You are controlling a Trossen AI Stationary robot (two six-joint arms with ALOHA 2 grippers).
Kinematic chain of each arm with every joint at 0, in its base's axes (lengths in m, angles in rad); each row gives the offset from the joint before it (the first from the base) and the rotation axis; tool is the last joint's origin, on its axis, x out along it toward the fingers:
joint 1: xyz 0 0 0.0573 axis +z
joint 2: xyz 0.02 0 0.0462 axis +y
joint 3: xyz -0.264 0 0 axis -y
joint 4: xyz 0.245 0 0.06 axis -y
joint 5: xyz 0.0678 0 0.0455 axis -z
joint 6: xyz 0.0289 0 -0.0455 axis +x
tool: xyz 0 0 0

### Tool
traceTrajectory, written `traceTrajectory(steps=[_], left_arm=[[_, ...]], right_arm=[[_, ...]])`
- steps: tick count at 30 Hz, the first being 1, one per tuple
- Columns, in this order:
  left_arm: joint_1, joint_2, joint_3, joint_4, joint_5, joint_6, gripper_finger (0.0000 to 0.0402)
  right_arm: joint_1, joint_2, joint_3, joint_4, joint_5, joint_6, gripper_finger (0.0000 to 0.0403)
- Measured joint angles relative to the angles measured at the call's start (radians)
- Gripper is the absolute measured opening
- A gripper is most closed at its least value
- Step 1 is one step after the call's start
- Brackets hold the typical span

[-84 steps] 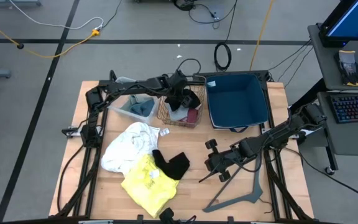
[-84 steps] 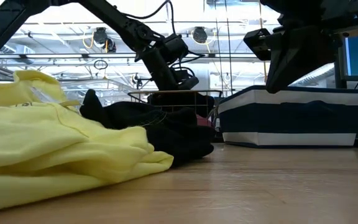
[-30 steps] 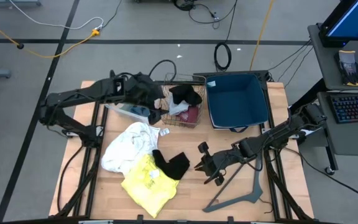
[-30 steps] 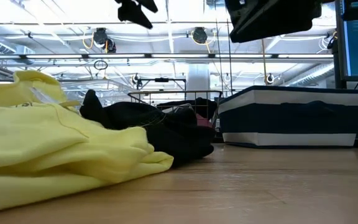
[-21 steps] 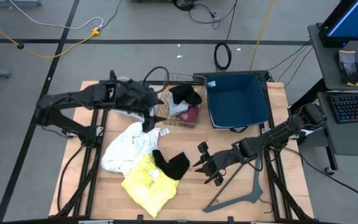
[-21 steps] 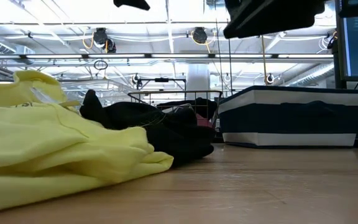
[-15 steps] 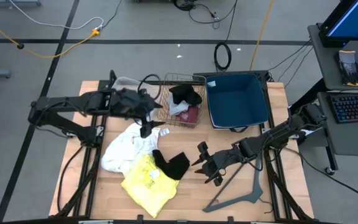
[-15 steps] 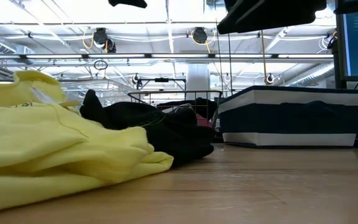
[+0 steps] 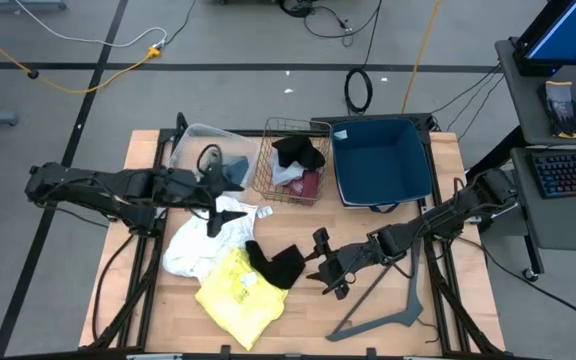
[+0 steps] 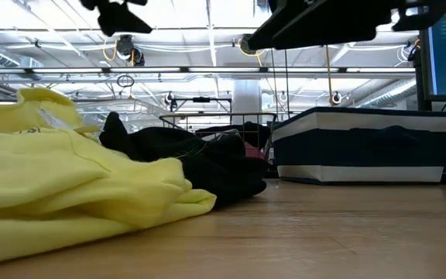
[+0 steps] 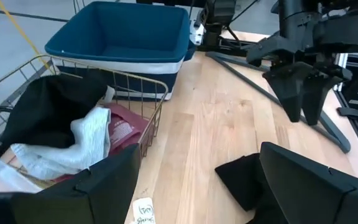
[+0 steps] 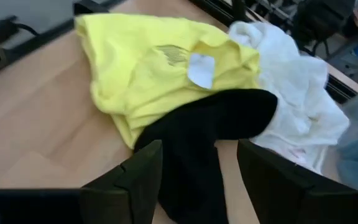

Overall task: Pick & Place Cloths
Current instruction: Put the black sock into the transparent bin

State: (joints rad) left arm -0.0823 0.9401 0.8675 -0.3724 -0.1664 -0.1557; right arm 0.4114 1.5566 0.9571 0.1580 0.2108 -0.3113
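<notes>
Now right gripper (image 9: 320, 262), jaws parted, empty, nears black cloth (image 9: 276, 265): should straddle thick fold before closing. Left gripper (image 9: 212, 215) spread, empty.

The white cloth (image 9: 200, 237) lay partly hidden under the left arm and the yellow cloth (image 9: 235, 290); the grey cloth (image 11: 73, 148) was partly hidden by the left gripper.

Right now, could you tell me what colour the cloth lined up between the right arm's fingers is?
Black cloth, clearest in the right wrist view.
</notes>
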Motion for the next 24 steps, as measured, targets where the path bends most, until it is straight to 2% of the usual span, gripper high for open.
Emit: traceTrajectory(steps=[5, 11, 20, 24], left_arm=[[-0.04, -0.085, -0.126, 0.089, -0.038, -0.014, 0.0335], [-0.068, -0.148, -0.235, 0.167, -0.046, -0.034, 0.0335], [-0.093, -0.157, -0.285, 0.175, -0.056, -0.057, 0.0335], [-0.097, -0.157, -0.295, 0.194, -0.072, -0.044, 0.0335]], right_arm=[[-0.012, 0.006, 0.0, -0.003, -0.002, 0.019, 0.0206], [-0.021, 0.077, 0.037, -0.015, -0.004, 0.036, 0.0208], [-0.022, 0.216, 0.194, -0.158, -0.007, -0.042, 0.0208], [-0.036, 0.264, 0.228, -0.173, -0.08, -0.049, 0.0208]])
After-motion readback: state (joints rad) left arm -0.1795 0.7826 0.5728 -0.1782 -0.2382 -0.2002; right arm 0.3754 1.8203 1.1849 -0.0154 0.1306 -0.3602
